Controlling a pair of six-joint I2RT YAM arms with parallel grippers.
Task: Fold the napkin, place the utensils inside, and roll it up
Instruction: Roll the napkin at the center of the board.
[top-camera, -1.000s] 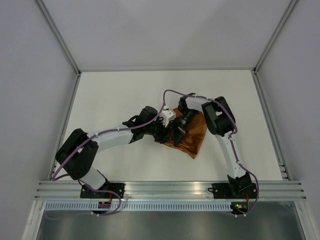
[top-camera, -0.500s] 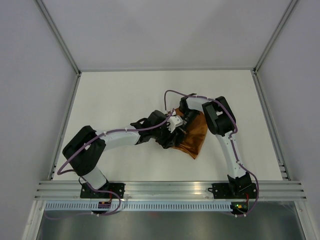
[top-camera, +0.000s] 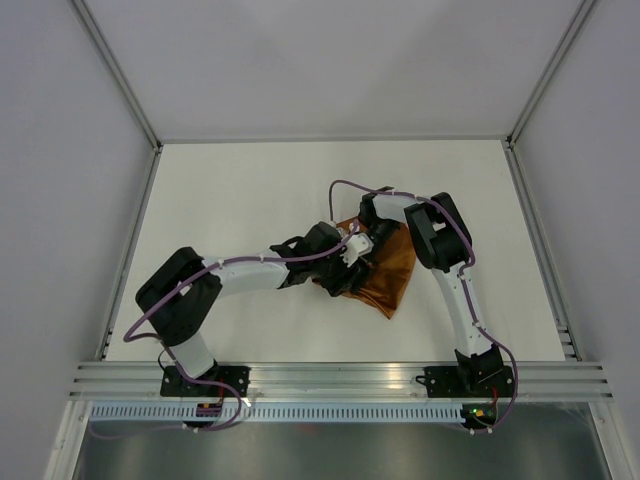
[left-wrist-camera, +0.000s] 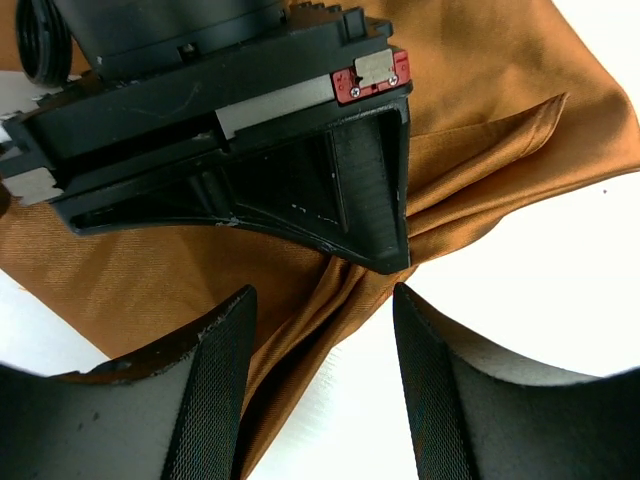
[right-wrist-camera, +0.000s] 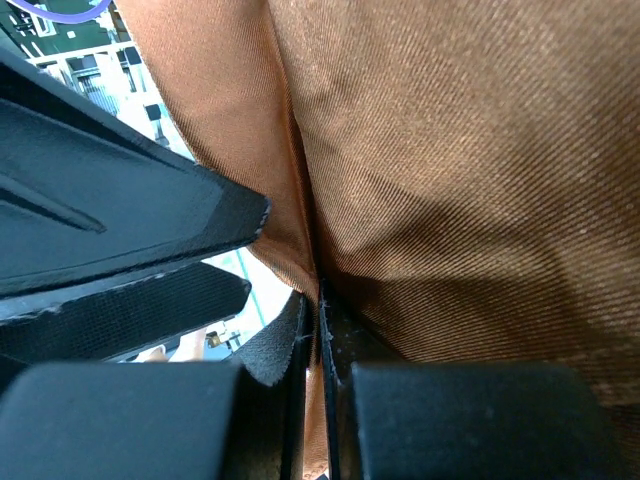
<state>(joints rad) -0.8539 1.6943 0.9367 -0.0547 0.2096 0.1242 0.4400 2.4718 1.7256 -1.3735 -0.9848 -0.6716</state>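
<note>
napkin (top-camera: 385, 275): bunched, right of table (top-camera: 230, 200) centre; fold unfinished, judged.
right gripper (right-wrist-camera: 318, 300): clamped on a thin napkin fold, likely anchoring it.
left gripper (left-wrist-camera: 320, 305): jaws wide, straddling the gathered ridge; likely lining up a grasp.
knife: not seen.
writing: red tag (left-wrist-camera: 372, 75), right gripper; nothing legible.

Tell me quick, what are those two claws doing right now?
Left gripper: open, straddling a napkin fold.
Right gripper: closed, pinching the napkin.
</note>
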